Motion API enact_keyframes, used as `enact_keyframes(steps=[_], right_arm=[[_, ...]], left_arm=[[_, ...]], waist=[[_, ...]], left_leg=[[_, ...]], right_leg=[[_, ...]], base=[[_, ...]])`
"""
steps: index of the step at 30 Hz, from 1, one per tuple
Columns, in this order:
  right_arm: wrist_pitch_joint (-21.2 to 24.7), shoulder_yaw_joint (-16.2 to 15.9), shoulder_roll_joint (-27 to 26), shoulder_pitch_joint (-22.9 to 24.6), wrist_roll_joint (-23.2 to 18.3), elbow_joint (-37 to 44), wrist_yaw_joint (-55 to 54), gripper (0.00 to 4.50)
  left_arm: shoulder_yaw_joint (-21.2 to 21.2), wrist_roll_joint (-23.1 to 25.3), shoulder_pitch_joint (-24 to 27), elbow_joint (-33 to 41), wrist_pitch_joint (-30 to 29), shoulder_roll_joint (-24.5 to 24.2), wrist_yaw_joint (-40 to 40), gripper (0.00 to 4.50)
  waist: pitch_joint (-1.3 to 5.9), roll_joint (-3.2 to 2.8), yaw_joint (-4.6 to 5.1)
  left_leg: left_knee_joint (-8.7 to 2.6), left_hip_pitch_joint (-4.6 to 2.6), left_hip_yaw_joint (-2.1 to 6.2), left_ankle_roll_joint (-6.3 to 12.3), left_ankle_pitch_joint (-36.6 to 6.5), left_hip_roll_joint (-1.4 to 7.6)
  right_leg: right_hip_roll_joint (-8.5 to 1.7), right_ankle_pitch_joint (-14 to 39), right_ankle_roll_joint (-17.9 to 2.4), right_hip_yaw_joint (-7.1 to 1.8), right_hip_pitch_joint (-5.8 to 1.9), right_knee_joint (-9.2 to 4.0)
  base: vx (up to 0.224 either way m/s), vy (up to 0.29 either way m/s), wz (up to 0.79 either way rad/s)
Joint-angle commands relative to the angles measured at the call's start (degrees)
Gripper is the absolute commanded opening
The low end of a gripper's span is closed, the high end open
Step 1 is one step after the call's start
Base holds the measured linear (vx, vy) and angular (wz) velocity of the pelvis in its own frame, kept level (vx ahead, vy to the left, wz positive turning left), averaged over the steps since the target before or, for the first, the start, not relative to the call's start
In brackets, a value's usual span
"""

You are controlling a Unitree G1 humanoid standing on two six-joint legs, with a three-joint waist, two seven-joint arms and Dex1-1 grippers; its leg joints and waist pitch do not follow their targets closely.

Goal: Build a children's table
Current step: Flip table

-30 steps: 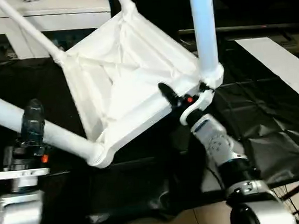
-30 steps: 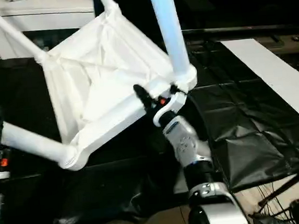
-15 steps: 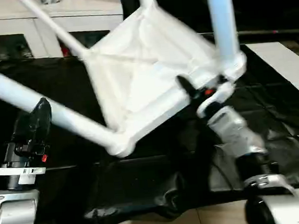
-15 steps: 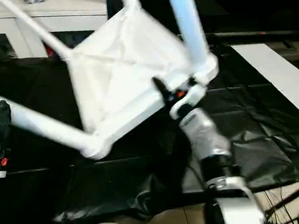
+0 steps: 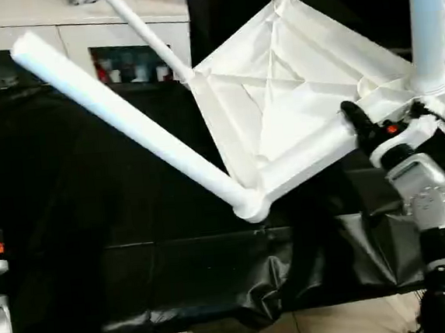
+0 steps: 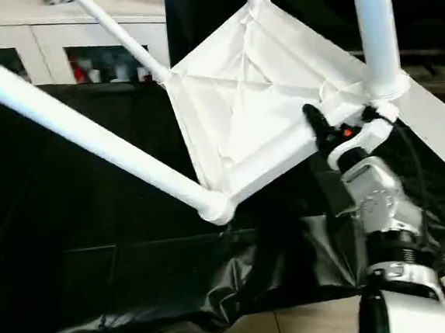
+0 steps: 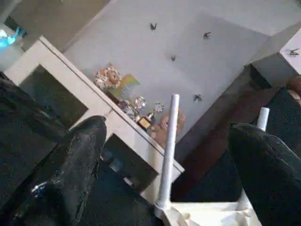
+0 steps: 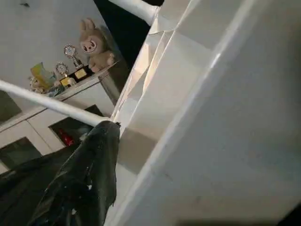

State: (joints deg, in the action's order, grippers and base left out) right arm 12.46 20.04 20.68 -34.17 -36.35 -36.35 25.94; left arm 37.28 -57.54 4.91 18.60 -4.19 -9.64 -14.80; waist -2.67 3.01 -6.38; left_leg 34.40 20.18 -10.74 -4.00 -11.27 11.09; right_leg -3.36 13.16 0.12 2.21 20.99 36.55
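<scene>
- The children's table point(image 5: 294, 98) hangs tilted above the black sheet point(image 5: 120, 245), underside facing the camera, legs splaying outward.
- Its nearest leg point(image 5: 125, 120) runs long toward the white cabinet point(image 5: 78, 31).
- The right gripper point(image 5: 371, 126) clamps the tabletop's rim.
- The left gripper point(image 7: 164, 160) gapes wide, holding nothing.

Dim room; white plastic glares; wrist views soft.
</scene>
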Motion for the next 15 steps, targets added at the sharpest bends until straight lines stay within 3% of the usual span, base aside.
enact_keyframes(steps=[1, 5, 6, 7, 8, 9, 10, 12, 15], right_arm=[[-1.19, -2.53, 2.54, -0.04, 6.66, 0.33, 0.58, 2.61], [-1.06, -4.04, 4.38, -0.55, 8.33, 0.79, 0.81, 2.61], [-1.11, -4.29, 4.75, -0.89, 8.86, 0.84, 0.32, 2.61], [-1.12, -4.32, 4.78, -0.93, 8.9, 0.85, 0.28, 2.61], [-0.71, -4.9, 5.18, -1.64, 9.86, 1.09, -1.07, 2.61], [-0.45, -5.93, 5.46, -2.11, 10.95, 1.63, -1.82, 2.61], [-0.45, -5.93, 5.46, -2.11, 10.95, 1.63, -1.82, 2.61], [0.29, -7.82, 5.54, -2.5, 12.82, 3.41, -3.07, 2.61], [0.49, -8.49, 5.59, -2.63, 13.56, 4.12, -3.49, 2.61]], left_arm=[[0.92, 2.44, -0.64, -0.41, 1.2, -1.64, -0.06, 4.5], [2.92, 5.63, -2.05, -1.88, 2.49, -7.34, -1.77, 4.5], [3.87, 5.87, -2.68, -2.33, 2.61, -9.09, -1.77, 4.5], [3.96, 5.89, -2.74, -2.37, 2.63, -9.25, -1.77, 4.5], [4.24, 7.88, -3.34, -2.46, 2.01, -13.21, -2.71, 4.5], [3.7, 10.65, -3.42, -2.44, 0.99, -17.31, -4.14, 4.5], [3.7, 10.65, -3.42, -2.44, 0.99, -17.31, -4.14, 4.5], [2.49, 11.69, -3.54, -1.53, -1.71, -22.72, -7.51, 4.5], [1.99, 11.74, -3.49, -1.03, -3.2, -24.53, -8.14, 4.5]], waist=[[2.65, 0.22, 0.18], [2.61, -0.02, 0.26], [2.58, 0.26, 0.33], [2.6, 0.04, 0.23], [2.55, 0.13, 0.15], [2.53, -0.03, 0.21], [2.54, -0.02, 0.26], [2.42, -0.06, 0.23], [2.3, -0.19, 0.34]], left_leg=[[-4.14, -0.37, 0.79, -1.09, -11.21, 1.81], [-4.24, -0.64, 0.84, -1.33, -12.5, 1.83], [-4.29, -0.61, 0.86, -1.46, -12.62, 1.89], [-4.21, -0.81, 0.8, -1.64, -12.86, 1.85], [-4.23, -0.82, 0.77, -1.67, -12.89, 1.79], [-4.33, -0.92, 0.83, -1.91, -13.58, 1.82], [-4.38, -0.87, 0.91, -2.0, -13.79, 1.84], [-4.52, -1.08, 0.96, -2.8, -15.18, 1.91], [-4.73, -1.22, 1.05, -4.04, -17.97, 1.99]], right_leg=[[-3.44, 11.41, -5.62, -2.28, -1.03, -5.07], [-3.48, 13.29, -5.65, -2.26, -0.78, -5.11], [-3.47, 13.55, -5.73, -2.22, -0.84, -5.17], [-3.46, 13.52, -5.97, -2.27, -0.62, -5.07], [-3.41, 13.57, -6.04, -2.29, -0.5, -5.09], [-3.43, 14.36, -5.81, -2.28, -0.39, -5.07], [-3.42, 14.68, -5.55, -2.26, -0.42, -5.08], [-3.44, 15.66, -5.61, -2.27, -0.17, -5.1], [-3.6, 17.45, -6.08, -2.4, 0.09, -5.13]], base=[[0.0, 0.0, 0.0], [0.0, 0.0, 0.0], [0.0, 0.0, 0.0], [0.0, 0.0, 0.0], [0.0, 0.0, 0.0], [0.0, 0.0, 0.0], [0.0, 0.0, 0.0], [0.0, 0.0, 0.0], [0.0, 0.0, 0.0]])
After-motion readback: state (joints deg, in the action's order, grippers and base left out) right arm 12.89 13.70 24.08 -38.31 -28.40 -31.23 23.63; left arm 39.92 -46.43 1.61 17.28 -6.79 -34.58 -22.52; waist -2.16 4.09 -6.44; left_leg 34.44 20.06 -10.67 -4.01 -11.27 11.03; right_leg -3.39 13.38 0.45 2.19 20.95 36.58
